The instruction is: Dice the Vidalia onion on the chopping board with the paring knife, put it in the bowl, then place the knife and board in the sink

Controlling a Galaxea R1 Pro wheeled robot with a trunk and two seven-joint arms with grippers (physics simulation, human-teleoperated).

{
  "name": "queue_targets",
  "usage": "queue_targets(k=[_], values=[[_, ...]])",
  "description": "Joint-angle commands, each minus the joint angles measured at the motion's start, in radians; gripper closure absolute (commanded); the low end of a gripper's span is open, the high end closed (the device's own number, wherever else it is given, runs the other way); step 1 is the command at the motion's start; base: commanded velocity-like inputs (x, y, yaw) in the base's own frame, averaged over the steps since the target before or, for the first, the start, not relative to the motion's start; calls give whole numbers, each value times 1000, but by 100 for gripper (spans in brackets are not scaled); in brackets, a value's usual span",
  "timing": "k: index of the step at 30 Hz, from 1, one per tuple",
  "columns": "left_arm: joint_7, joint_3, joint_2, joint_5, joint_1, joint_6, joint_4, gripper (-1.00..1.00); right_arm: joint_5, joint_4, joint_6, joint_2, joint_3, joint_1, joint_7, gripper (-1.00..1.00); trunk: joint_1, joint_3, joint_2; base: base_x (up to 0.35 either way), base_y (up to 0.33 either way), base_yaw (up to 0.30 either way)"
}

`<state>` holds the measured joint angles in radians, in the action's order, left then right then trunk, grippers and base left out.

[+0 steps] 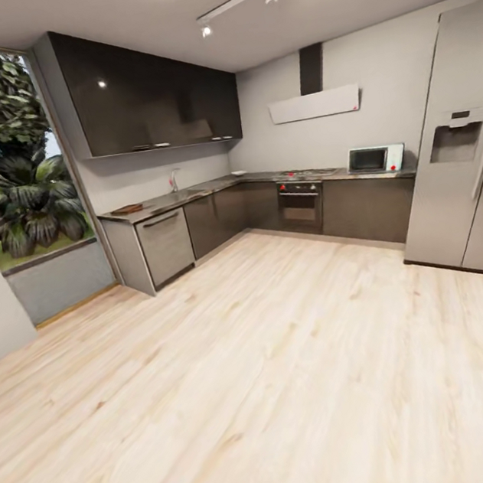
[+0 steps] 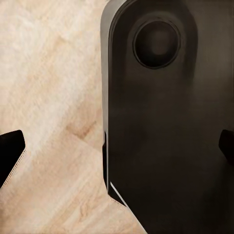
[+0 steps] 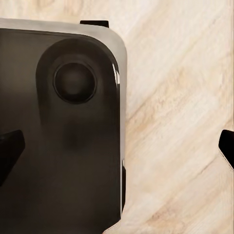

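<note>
While the robot stands far back on the wooden floor (image 1: 279, 390), the chopping board (image 1: 127, 209) lies at the left end of the countertop (image 1: 210, 187), near the sink (image 1: 185, 194). Both grippers (image 2: 117, 151) (image 3: 117, 146) hang spread apart, holding nothing. Likely stiff and light, the board should lift best by its edge.

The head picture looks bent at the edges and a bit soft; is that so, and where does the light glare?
Head view: wide-angle bend tilts the fridge and window; the far countertop looks soft; a ceiling spot glints off the glossy wall cabinets. Wrist views: the robot's dark base looms blurred, with thin bright edge highlights.
</note>
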<state>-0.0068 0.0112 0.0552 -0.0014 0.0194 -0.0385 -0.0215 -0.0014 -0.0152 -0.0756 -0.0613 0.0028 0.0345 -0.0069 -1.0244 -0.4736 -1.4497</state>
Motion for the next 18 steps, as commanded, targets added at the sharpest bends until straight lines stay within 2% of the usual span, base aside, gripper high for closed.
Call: queue_targets(k=[1, 18], values=[[-1, 1, 0, 0, 1, -1, -2, -100, 0, -2, -4, 0, 0, 1, -1, -100, -1, -1, 0, 342, 0, 0], [-1, 1, 0, 0, 1, -1, -2, -100, 0, -2, -4, 0, 0, 1, -1, -100, -1, -1, 0, 342, 0, 0]])
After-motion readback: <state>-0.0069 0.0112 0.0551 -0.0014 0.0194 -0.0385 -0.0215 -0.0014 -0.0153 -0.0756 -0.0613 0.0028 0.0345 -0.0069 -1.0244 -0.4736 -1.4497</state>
